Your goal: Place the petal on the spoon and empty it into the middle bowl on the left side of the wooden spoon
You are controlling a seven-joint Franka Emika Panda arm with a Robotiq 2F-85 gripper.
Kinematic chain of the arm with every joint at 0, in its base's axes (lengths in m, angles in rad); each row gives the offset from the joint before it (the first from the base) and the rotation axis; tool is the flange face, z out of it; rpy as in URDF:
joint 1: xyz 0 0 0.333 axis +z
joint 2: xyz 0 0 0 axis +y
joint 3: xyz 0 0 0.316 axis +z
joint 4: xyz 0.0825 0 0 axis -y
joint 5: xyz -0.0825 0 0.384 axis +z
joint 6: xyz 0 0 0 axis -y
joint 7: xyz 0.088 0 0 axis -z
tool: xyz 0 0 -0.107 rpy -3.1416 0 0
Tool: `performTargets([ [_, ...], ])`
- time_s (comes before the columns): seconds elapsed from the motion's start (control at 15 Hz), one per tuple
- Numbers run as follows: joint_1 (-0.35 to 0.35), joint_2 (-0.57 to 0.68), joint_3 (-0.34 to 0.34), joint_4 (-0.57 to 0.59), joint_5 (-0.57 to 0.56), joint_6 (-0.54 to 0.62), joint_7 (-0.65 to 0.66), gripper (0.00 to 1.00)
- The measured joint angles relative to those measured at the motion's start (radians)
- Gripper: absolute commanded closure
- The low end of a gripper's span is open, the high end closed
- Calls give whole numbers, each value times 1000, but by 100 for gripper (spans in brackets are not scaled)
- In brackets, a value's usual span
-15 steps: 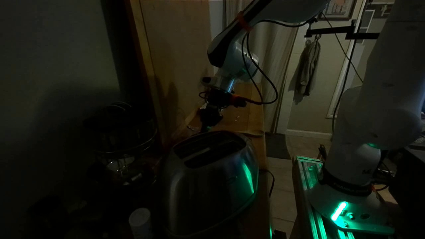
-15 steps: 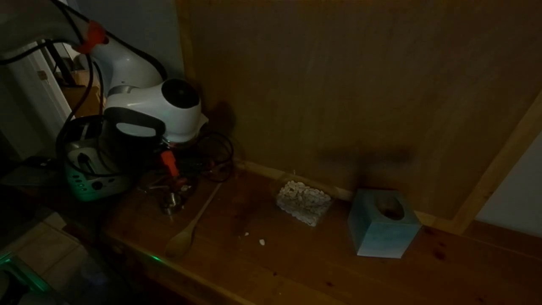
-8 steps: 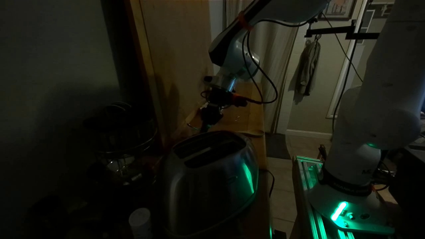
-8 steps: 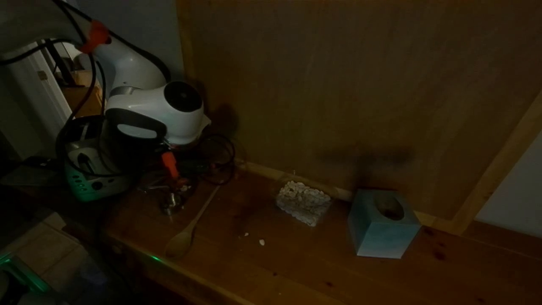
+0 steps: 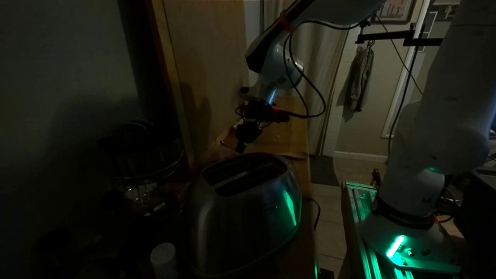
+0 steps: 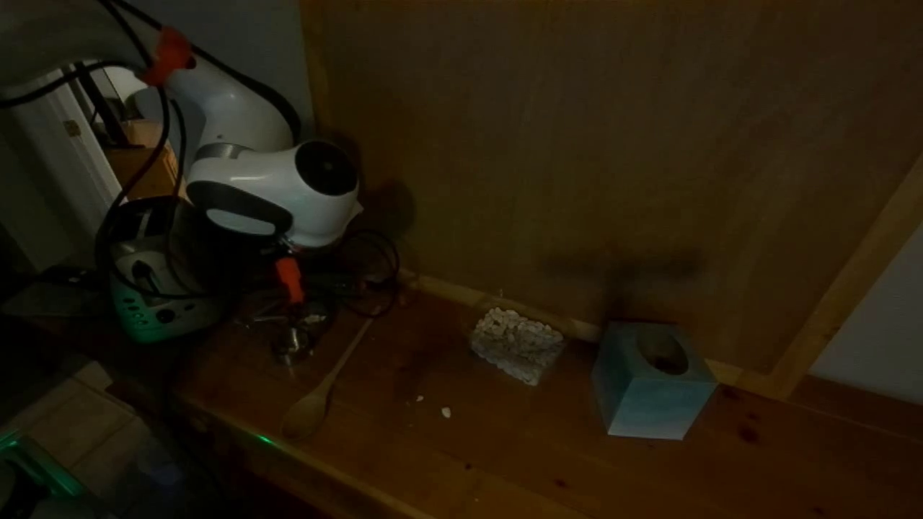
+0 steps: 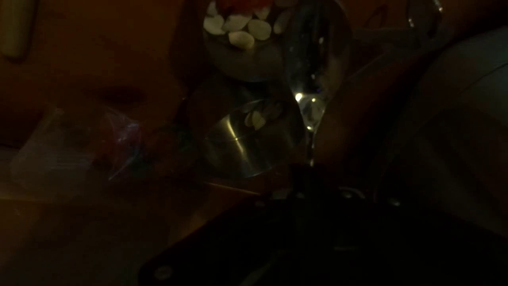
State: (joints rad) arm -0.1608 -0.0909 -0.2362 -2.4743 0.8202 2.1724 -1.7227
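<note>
In dim light, the claw (image 7: 310, 171) clamps the thin handle of a shiny spoon (image 7: 317, 51), scoop pointing outward. The spoon looks to be metal: stiff, light and slick, liable to roll in the grip when tipped, so a firm hold on the handle close behind the scoop should serve best. No load can be made out in the scoop.

Just beside it in the wrist view stand the near bowl (image 7: 274, 147), a few petals (image 7: 258, 120) inside, and the far bowl (image 7: 246, 65), with more; whether spoon and rims touch cannot be told, nor which is the "middle" one. The petals appear thin, nearly weightless and easily torn, better scooped than pinched; some may cling, so emptying likely calls for a slow tilt.

In an exterior view, the wooden spoon (image 6: 308, 411) lies to the right of the bowls, with loose petals (image 6: 446, 412), a squared white heap (image 6: 515, 347), probably more petals, and a blue box (image 6: 652, 400) farther right.
</note>
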Motion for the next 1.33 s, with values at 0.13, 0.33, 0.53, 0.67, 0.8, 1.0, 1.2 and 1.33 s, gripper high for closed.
performTargets([
  [0.13, -3, 1, 0, 2, 1, -8, 0, 95],
  [0.33, -5, 0, 0, 5, 0, -9, 5, 95],
  [0.53, -5, -9, 1, 12, -27, 21, 37, 95],
  [0.67, -7, -19, 1, 18, -88, 61, 91, 95],
  [0.8, -12, -28, 1, 18, -177, 139, 167, 95],
  [1.0, -31, -24, -2, 18, -309, 269, 295, 95],
  [1.2, -55, 7, -18, 19, -435, 396, 418, 95],
  [1.33, -75, 46, -36, 26, -525, 462, 496, 95],
])
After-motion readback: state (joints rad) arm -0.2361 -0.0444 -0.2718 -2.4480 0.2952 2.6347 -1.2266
